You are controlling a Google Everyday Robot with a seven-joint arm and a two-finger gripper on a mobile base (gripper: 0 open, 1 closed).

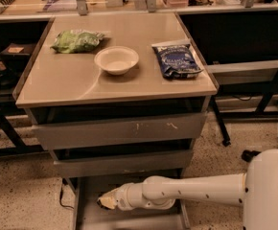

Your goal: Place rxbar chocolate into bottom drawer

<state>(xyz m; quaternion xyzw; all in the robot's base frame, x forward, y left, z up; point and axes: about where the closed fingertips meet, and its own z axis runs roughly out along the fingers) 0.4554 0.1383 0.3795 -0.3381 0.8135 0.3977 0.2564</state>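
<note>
The bottom drawer (pixel 88 217) is pulled out at the foot of the grey cabinet; its flat grey floor and thin left rail show. My white arm reaches in from the right, and my gripper (pixel 105 201) sits low over the drawer's left half, just above its floor. The rxbar chocolate does not show clearly. A small dark patch at the gripper's tip may be it, but I cannot tell.
On the cabinet top lie a green bag (pixel 75 40), a white bowl (pixel 116 59) and a blue bag (pixel 176 60). The two upper drawers (pixel 120 131) have scuffed grey fronts. Black table legs (pixel 219 123) stand to the right, a cable (pixel 62 195) lies at the left.
</note>
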